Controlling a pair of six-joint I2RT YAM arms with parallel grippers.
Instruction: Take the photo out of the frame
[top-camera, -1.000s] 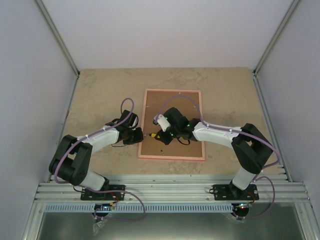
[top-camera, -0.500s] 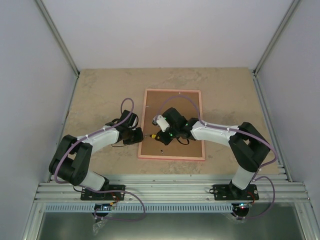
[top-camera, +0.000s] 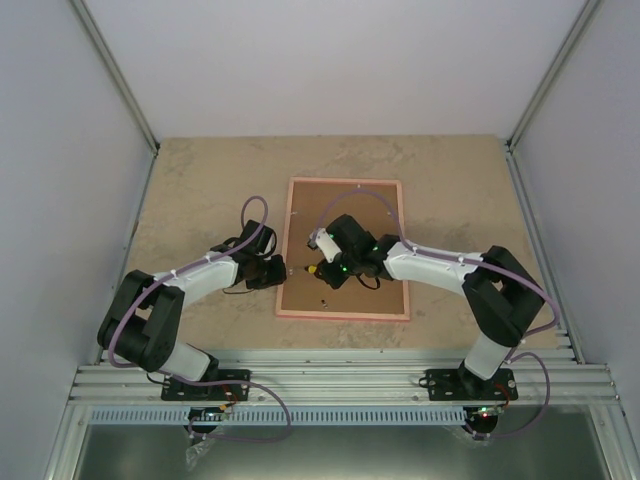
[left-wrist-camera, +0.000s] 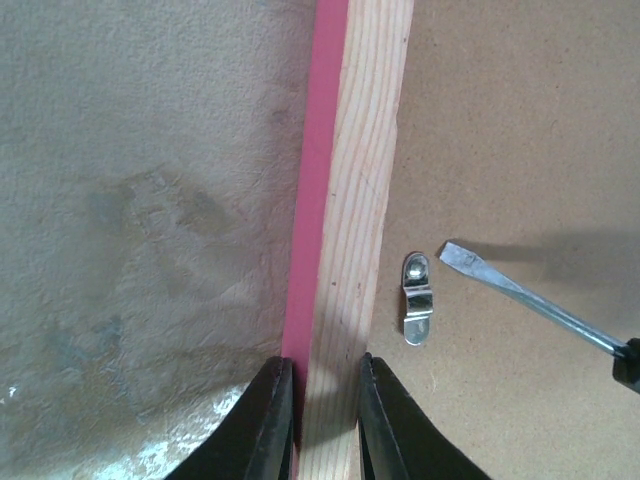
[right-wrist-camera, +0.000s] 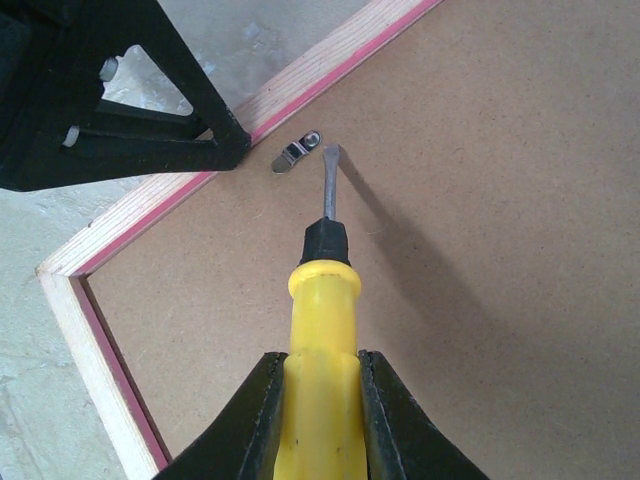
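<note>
Almost nothing has moved: the right arm (top-camera: 440, 265) has shifted only a tiny bit, and the left arm (top-camera: 190, 275) has stayed put. Both arms are bent low and reach in toward the middle of the table (top-camera: 200, 190).

The left gripper (left-wrist-camera: 322, 400) is clamped on the left side of the frame (left-wrist-camera: 365, 150), one finger on each side of the bar. The right gripper (right-wrist-camera: 322, 400) is shut tight on the yellow handle of a screwdriver (right-wrist-camera: 322, 290). Its flat metal tip sits just beside a small shiny clip (left-wrist-camera: 417, 297), not quite touching it.

The frame lies back-up on the speckled stone-look table. Its bar is pale striped wood with a pink edge. The back board (left-wrist-camera: 520, 120) is flat, brown and dull. The photo cannot be seen.
</note>
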